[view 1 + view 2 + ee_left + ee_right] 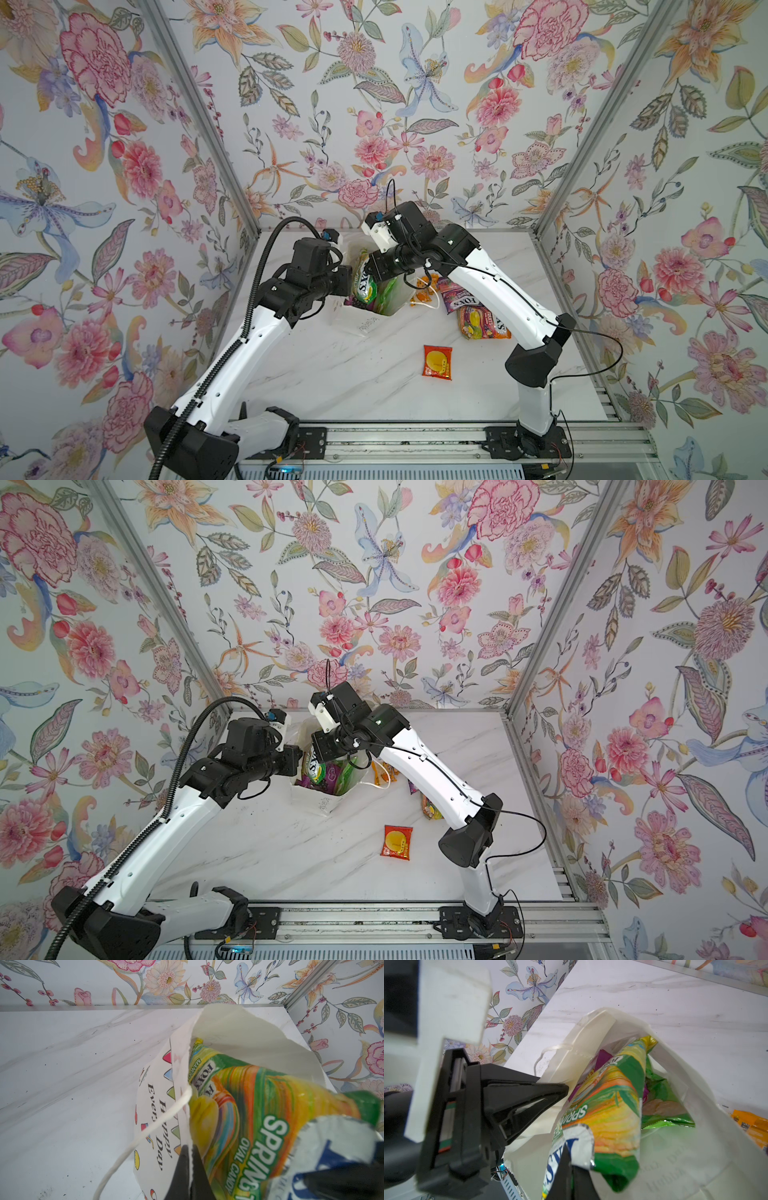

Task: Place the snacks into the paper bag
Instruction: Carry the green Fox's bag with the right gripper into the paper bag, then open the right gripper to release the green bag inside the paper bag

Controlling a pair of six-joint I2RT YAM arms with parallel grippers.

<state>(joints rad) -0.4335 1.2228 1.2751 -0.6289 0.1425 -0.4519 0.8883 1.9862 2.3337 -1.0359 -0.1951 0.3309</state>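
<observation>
1. Left wrist view: the left gripper (189,1148) is closed on the rim of the paper bag (249,1028). It pinches the paper edge beside the cord handle (166,1118) and holds the mouth open.
2. Right wrist view: the right gripper (571,1167) is clamped on the sealed top end of the yellow-green Fox's packet (610,1105). The lower part of this packet is inside the bag mouth. The gripped end projects above the rim.
3. Bag position: in both top views the paper bag stands on the desk (332,374) between the two arms, with its mouth open.
4. Items already inside: the green chip bag (662,1093) and the purple pack (604,1057) lie in the bag behind the Fox's packet.
5. Items outside:
   - The red pack (437,362) lies alone on the desk, well apart from the bag.
   - The orange packs (424,291) lie just beside the bag. Their number cannot be determined.
   - The purple Fox's bag (461,301) and the orange Fox's bag (482,324) lie side by side under the right arm.
6. Progress assessment: two packets are stowed and a third is part-way in but not released. The task appears to be less than half complete. The outstanding work is to release the held packet and load every item listed in step 5.
</observation>
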